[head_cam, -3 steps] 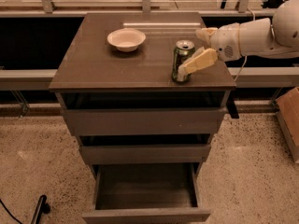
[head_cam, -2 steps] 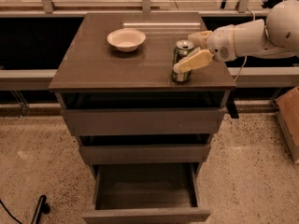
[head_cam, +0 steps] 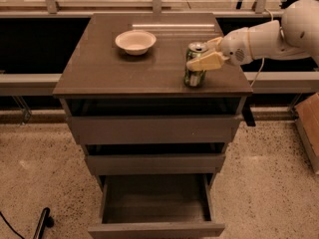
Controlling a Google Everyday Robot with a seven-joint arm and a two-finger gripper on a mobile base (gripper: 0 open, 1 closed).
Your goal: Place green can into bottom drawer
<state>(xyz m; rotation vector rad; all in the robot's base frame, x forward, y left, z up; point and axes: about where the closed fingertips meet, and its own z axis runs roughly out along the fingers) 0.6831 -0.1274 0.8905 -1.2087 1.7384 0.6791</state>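
The gripper [head_cam: 200, 54] sits at the right front part of the table [head_cam: 109, 73], its cream jaws spread to either side of the green can [head_cam: 194, 78] — one lies across the can's front, the other shows behind its rim. Whether they press on the metal cannot be made out.

The can is a short dark green cylinder with pale markings and a shiny silver top. The near jaw hides its middle band, and the markings are too small to read. It stands upright on the table near the front edge, long axis vertical, silver top upward.

The white arm [head_cam: 269, 36] runs off the right edge. A white bowl [head_cam: 135, 41] rests well apart, toward the back left. Below, the bottom drawer [head_cam: 155, 229] is pulled out — its dim inside shows nothing.
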